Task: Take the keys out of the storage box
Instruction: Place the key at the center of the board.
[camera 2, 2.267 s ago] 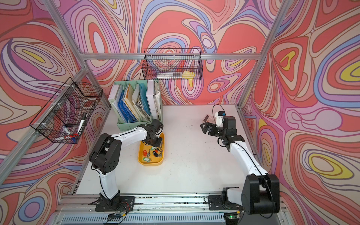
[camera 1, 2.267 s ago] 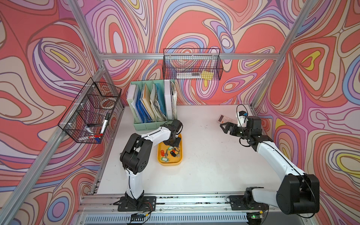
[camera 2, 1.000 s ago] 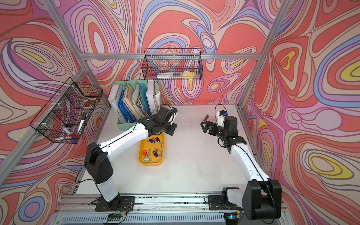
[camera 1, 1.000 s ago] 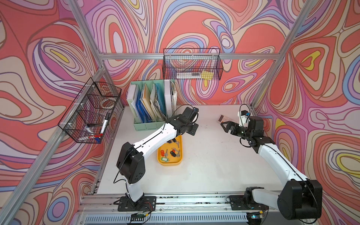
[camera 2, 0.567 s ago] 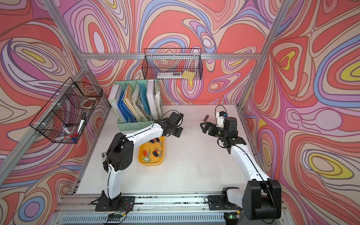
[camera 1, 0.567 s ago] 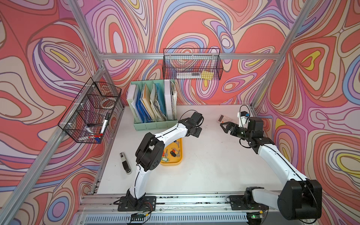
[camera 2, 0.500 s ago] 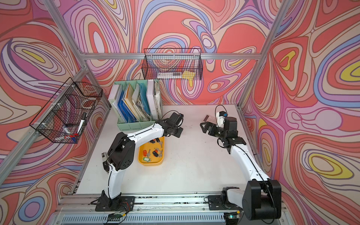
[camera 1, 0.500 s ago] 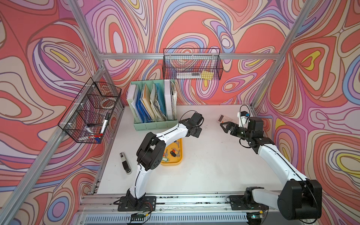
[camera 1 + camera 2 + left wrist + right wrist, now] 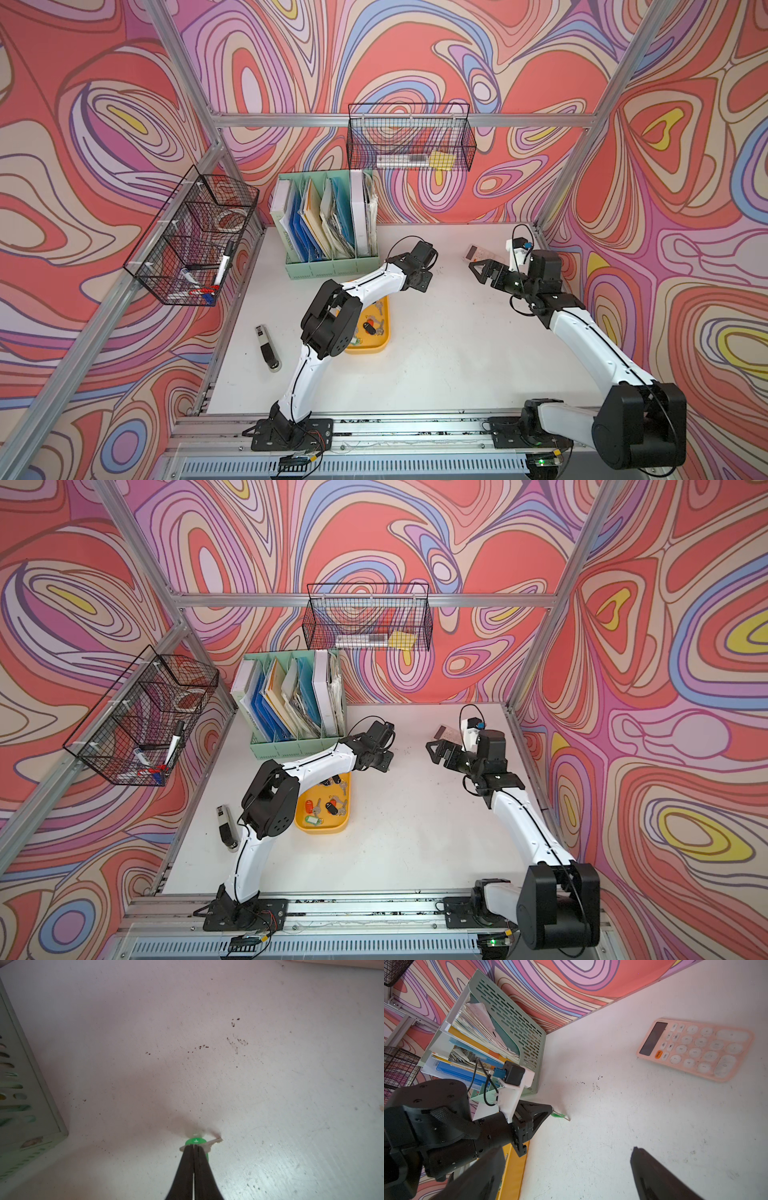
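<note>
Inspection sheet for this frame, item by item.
Surface: white table, dark specks.
Job's things: yellow tray holds several keys; one green-tag key is outside it.
Clutter: file holder, pink calculator, black stapler-like tool.
Pincers: left pincer shut on the green-tag key, low over the table; right pincer open, empty.
Cables: a loop at each wrist, no snag seen.
Surroundings: patterned walls; wire baskets hang on two.
</note>
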`<state>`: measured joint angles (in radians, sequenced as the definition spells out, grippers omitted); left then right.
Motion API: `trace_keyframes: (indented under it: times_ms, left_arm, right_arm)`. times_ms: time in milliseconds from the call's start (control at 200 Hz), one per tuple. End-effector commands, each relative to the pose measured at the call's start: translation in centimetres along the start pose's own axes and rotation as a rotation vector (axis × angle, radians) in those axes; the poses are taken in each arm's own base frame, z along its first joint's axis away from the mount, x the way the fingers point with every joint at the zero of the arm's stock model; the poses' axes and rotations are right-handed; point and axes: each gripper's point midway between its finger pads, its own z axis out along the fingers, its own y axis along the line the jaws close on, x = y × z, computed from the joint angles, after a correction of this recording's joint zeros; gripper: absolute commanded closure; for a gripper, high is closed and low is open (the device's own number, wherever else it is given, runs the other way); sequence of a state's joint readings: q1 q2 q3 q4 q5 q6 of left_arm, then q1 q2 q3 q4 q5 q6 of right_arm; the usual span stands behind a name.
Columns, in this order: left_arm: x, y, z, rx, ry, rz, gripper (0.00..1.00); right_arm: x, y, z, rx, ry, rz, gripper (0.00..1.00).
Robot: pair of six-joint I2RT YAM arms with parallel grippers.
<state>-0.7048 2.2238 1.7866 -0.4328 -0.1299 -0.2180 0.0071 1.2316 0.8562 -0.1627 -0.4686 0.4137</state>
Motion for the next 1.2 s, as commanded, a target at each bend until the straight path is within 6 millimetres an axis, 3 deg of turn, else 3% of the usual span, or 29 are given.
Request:
trace_keyframes:
  times_ms: [0,275,426,591,761,946,1072,1192]
  left_arm:
    - [-0.6,0.4,-0.6,-0.020,-0.017,-0.013,0.82]
    - [-2.0,1.8,-5.3,-0.055,-0.076,-0.011,0.50]
    - [-2.4,2.9,-8.9,-0.080,-0.121,-0.015,0.39]
    - [-1.4,4.0,-12.4,-0.096,-0.150,-0.041,0.31]
    - [1.1,4.6,-14.8,-0.079,-0.121,-0.094,0.29]
    - [5.6,5.8,-16.6,-0.103,-0.038,-0.181,0.28]
    - [8.8,6.5,-17.0,-0.120,0.021,-0.334,0.27]
    - [11.5,7.5,-16.8,-0.188,0.055,-0.585,0.27]
  right_arm:
    - [0.0,0.0,0.1,-0.008,-0.001,0.004,0.02]
    - [-0.4,0.2,0.0,-0.007,-0.003,-0.007,0.02]
    - [-0.6,0.5,-0.1,-0.011,-0.003,-0.014,0.02]
    - [-0.7,0.7,-0.2,-0.020,-0.001,-0.015,0.02]
    - [-0.6,0.9,-0.1,-0.031,0.010,-0.017,0.02]
    - [-0.5,1.0,-0.1,-0.033,0.021,-0.032,0.02]
    - [-0.2,0.8,0.0,-0.028,0.030,-0.032,0.02]
    - [0.1,0.5,0.2,-0.023,0.040,-0.027,0.02]
